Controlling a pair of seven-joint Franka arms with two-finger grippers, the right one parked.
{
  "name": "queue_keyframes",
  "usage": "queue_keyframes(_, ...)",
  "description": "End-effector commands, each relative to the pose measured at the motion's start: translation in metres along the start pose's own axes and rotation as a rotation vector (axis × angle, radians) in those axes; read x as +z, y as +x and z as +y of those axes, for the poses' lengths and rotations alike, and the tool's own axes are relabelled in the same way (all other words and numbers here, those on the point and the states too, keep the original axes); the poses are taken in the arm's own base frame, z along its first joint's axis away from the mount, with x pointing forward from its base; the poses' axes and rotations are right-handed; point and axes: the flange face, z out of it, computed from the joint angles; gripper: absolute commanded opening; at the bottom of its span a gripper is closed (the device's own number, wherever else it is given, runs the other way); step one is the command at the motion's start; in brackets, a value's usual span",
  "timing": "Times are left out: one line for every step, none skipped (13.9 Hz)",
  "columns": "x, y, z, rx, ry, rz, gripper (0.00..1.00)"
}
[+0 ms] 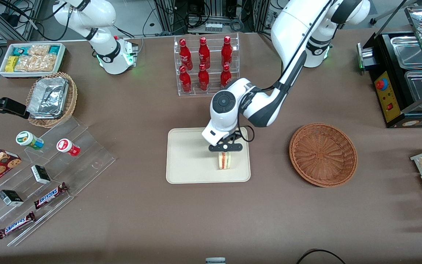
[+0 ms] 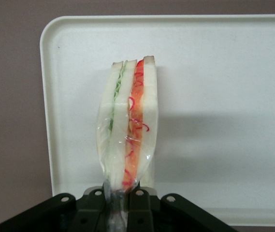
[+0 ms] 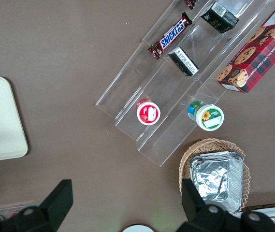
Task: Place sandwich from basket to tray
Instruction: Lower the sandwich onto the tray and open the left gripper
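Tool [image 1: 225, 147] grips sandwich [image 2: 129, 130] over the tray [image 1: 185, 161].

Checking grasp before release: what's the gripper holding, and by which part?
The gripper holds the sandwich above the tray, fingers shut on the gathered clear wrap at the wedge's narrow end, not on the bread. The basket is empty.

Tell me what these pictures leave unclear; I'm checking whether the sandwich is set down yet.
- Contact between sandwich and tray: the front view looks down from above, and in the wrist view the gripper hides the sandwich's held end.
- Basket appears only in the front view.
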Motion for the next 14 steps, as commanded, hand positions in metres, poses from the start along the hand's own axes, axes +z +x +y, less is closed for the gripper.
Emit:
queue_keyframes(0.005, 0.010, -0.002, 0.026, -0.008, -0.001, 0.00)
queue_keyframes(0.009, 0.009, -0.001, 0.028, -0.004, -0.005, 0.00)
queue_keyframes(0.010, 0.009, -0.001, 0.028, -0.005, -0.005, 0.00)
queue_keyframes(0.012, 0.009, -0.001, 0.024, -0.005, -0.007, 0.00)
queue_keyframes(0.012, 0.008, 0.000, 0.022, -0.005, -0.007, 0.00)
queue_keyframes(0.012, 0.007, 0.001, 0.019, -0.004, -0.008, 0.24)
queue_keyframes(0.013, 0.008, 0.000, 0.025, -0.001, -0.006, 0.67)
queue_keyframes(0.014, 0.007, 0.001, 0.024, 0.001, -0.007, 1.00)
queue_keyframes(0.013, 0.007, 0.002, 0.018, -0.004, -0.008, 1.00)
queue_keyframes(0.011, 0.007, 0.002, 0.009, -0.007, -0.008, 1.00)
queue_keyframes(0.008, 0.009, 0.001, -0.007, -0.010, -0.005, 1.00)
queue_keyframes(0.007, 0.011, -0.001, -0.017, -0.010, -0.001, 1.00)
queue_keyframes(-0.001, 0.014, 0.000, -0.018, -0.019, 0.009, 1.00)
queue_keyframes(-0.005, 0.015, -0.001, -0.022, -0.019, 0.011, 1.00)
